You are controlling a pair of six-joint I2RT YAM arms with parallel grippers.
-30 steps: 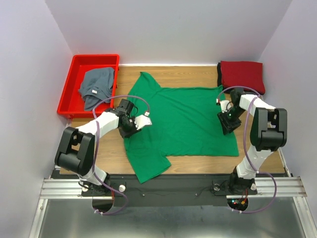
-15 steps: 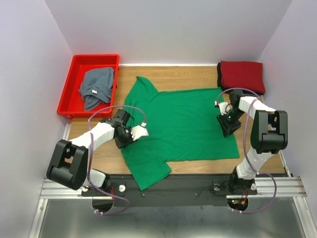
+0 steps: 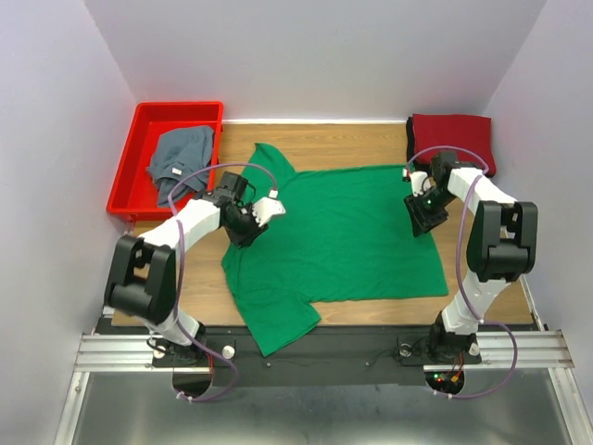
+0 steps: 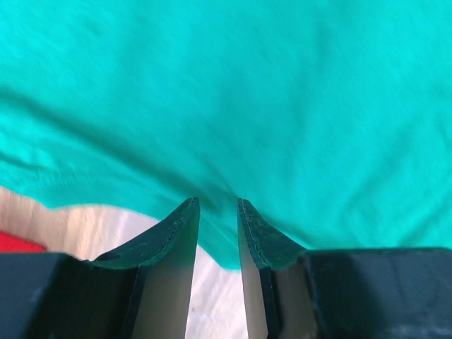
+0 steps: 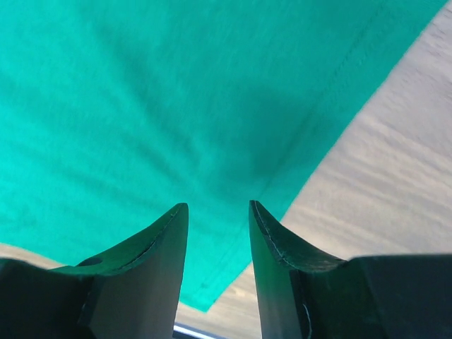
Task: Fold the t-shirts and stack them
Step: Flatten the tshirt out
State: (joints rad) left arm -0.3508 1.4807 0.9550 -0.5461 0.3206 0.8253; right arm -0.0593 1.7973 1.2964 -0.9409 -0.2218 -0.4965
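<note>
A green t-shirt (image 3: 343, 232) lies spread flat on the wooden table (image 3: 371, 144), just to the right of the red bin (image 3: 125, 171), one sleeve reaching toward the bin's far end. A grey-blue t-shirt (image 3: 181, 159) sits crumpled inside the bin. A folded dark red t-shirt (image 3: 452, 139) rests well apart from the bin, beyond the green shirt's far right corner.

The left gripper (image 3: 252, 221) hovers just above the shirt's edge nearest the bin. Its fingers (image 4: 180, 233) stand a narrow gap apart, creases running to their tips; they do not pinch the cloth. The right gripper (image 3: 422, 211) hangs over the edge farthest from the bin, jaws moderately parted above the hem (image 5: 332, 92), nothing between them.
</note>
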